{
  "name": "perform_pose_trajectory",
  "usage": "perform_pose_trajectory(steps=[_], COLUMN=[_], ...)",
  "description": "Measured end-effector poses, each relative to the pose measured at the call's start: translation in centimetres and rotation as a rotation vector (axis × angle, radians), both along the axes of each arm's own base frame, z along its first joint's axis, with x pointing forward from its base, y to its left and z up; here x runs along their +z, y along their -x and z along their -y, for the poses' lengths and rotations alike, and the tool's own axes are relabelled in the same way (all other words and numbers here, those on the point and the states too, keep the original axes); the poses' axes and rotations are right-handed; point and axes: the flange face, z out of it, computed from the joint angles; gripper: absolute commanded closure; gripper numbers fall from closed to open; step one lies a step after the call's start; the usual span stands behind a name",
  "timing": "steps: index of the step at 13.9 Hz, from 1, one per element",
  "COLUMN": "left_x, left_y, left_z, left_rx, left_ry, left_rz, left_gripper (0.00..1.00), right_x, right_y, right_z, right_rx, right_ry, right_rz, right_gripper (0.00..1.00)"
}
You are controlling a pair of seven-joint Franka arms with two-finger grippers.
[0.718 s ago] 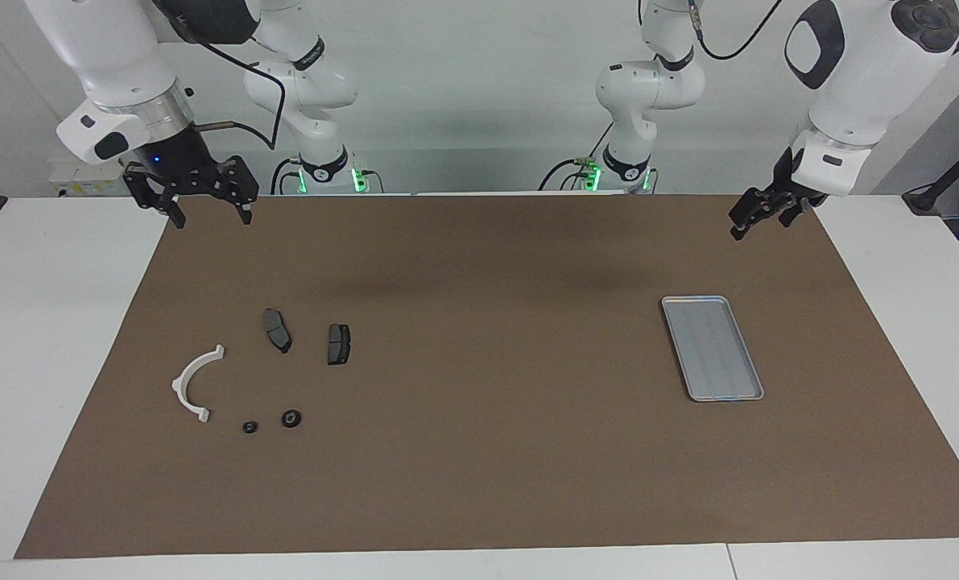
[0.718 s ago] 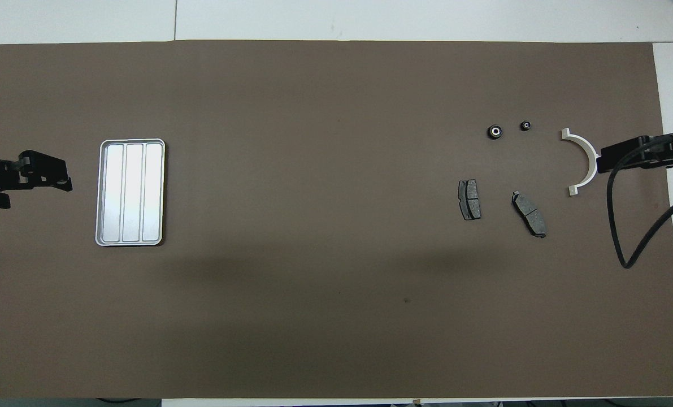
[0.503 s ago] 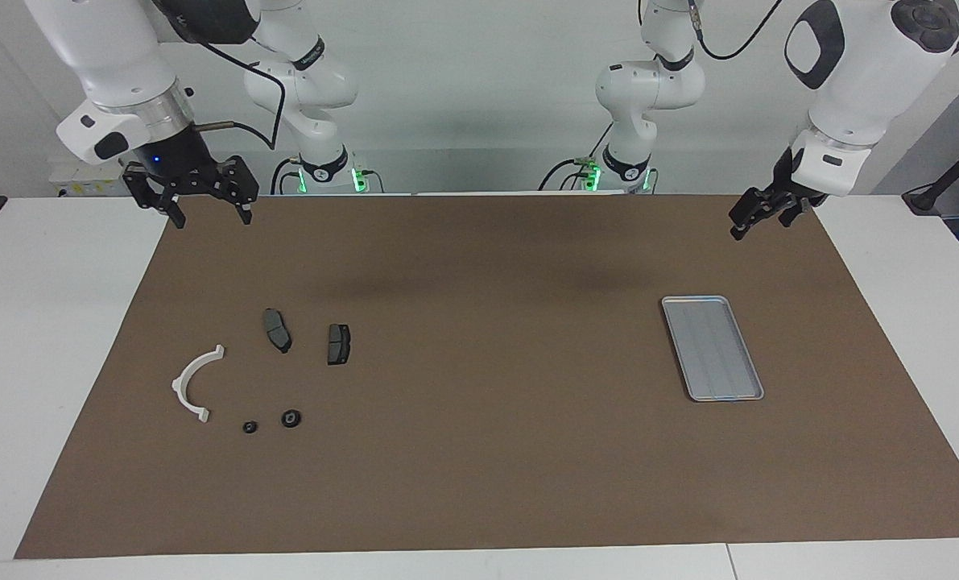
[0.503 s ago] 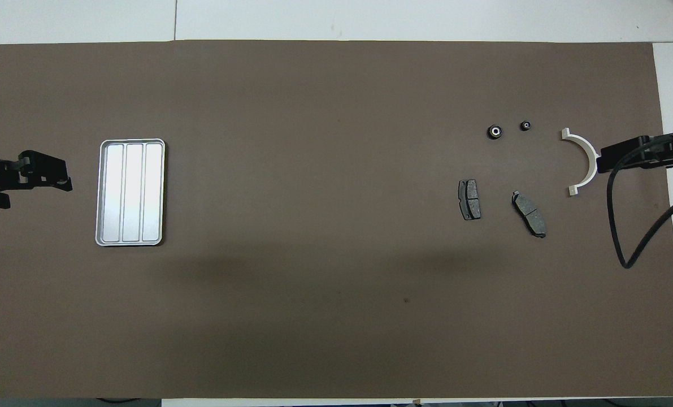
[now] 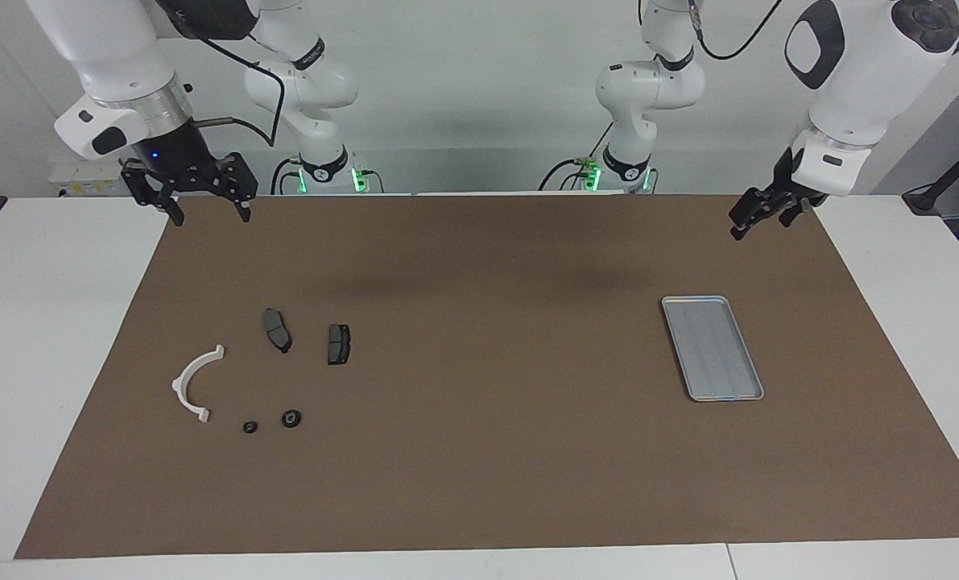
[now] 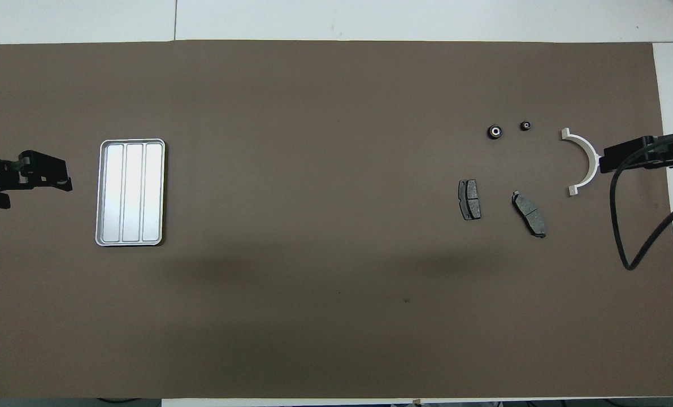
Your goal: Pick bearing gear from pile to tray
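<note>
A white worktop (image 5: 60, 338) carries a wide brown mat (image 5: 495, 451) under a plain pale wall, with both arm bases showing green lights at the robots' edge.

The pile sits toward the right arm's end: a white semicircular bracket (image 5: 193, 385), two dark brake pads (image 5: 278, 330) (image 5: 338, 344) nearer the robots, and two small black round pieces. The larger of these, the bearing gear (image 5: 290, 418), lies loose on the mat beside the smaller round piece (image 5: 249, 427). The tray (image 5: 712, 348) lies flat toward the left arm's end, well apart from the pile.

The right pincer (image 5: 203, 211) hangs over the mat's edge nearest the robots, fingers spread and holding nothing. The left pincer (image 5: 749, 224) waits over the mat's corner near the tray; its fingers are apart.

Against the earlier frames, the right pincer has barely moved; the parts, tray and left pincer have not moved.
</note>
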Motion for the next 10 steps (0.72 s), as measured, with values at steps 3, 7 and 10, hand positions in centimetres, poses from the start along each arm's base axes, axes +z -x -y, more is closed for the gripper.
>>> perform_pose_trajectory(steps=[3,7,10], left_x=[0.0,0.0,0.0], left_y=[0.0,0.0,0.0], left_z=[0.0,0.0,0.0], left_rx=[0.0,0.0,0.0], left_ry=[0.0,0.0,0.0], left_rz=[0.0,0.0,0.0], left_gripper=[0.0,0.0,0.0], right_x=[0.02,0.07,-0.28], right_y=[0.01,0.04,-0.57], right_z=[0.16,0.12,-0.15], right_rx=[-0.003,-0.002,0.003], right_ry=[0.0,0.0,0.0], right_rz=[0.0,0.001,0.04], right_gripper=[0.0,0.0,0.0])
